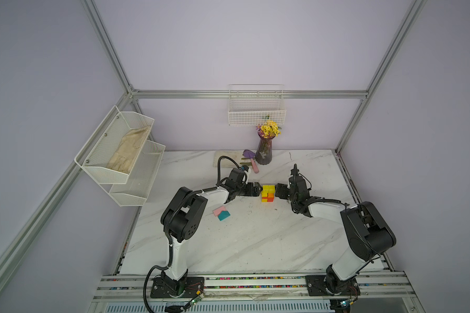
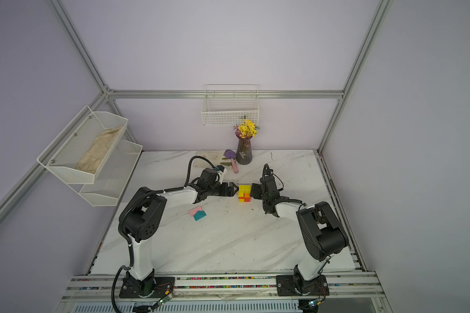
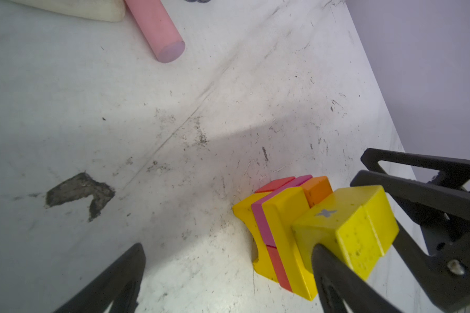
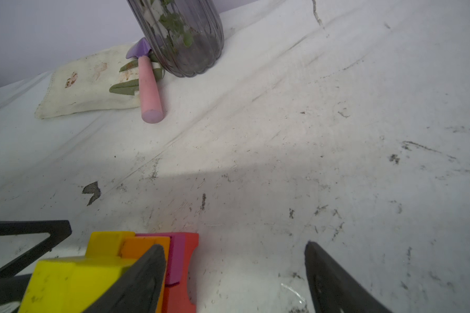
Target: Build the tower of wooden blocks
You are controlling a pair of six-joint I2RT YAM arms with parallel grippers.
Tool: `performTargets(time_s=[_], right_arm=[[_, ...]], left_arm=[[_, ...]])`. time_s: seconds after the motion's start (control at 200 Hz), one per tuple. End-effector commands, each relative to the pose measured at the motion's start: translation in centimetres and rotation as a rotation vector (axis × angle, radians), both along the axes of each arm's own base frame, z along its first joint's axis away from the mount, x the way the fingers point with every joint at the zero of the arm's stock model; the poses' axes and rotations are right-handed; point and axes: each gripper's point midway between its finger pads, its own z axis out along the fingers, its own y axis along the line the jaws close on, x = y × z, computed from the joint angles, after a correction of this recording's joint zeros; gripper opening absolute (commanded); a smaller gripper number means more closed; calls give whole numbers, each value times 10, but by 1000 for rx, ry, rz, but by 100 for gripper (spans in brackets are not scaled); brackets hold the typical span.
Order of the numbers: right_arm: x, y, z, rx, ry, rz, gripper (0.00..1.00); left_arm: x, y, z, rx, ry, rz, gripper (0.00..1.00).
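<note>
The tower (image 1: pixel 268 193) (image 2: pixel 244 193) stands mid-table, a short stack of yellow, orange, magenta and red blocks with yellow cubes on top. My left gripper (image 1: pixel 259 189) (image 3: pixel 228 252) is open just left of it. One of its fingers (image 3: pixel 337 273) overlaps a yellow cube (image 3: pixel 347 230); contact cannot be told. My right gripper (image 1: pixel 277 190) (image 4: pixel 234 246) is open just right of the tower (image 4: pixel 106 265), one finger (image 4: pixel 141 276) in front of the orange block. A pink block (image 1: pixel 218 210) and the teal house-shaped piece (image 1: pixel 224 215) lie together near the left forearm.
A purple vase of yellow flowers (image 1: pixel 265 151), a pink-handled trowel (image 1: pixel 253 162) and a stained cloth (image 1: pixel 227 158) sit at the table's back. A wire basket (image 1: pixel 256 113) hangs on the back wall; mesh shelves (image 1: pixel 120 154) hang on the left.
</note>
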Motion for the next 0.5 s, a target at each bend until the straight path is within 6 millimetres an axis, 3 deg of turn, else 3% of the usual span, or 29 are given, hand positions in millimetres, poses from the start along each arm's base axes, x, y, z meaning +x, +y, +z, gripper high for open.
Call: performTargets(time_s=[0.0, 0.33, 0.495], right_arm=[[0, -1, 8, -5, -13, -4, 83], [0, 1, 6, -4, -7, 5, 83], [0, 1, 6, -4, -6, 5, 83]], left_arm=[[21, -8, 31, -10, -85, -1, 94], [24, 4, 23, 49, -89, 41, 94], [24, -6, 20, 33, -76, 14, 94]])
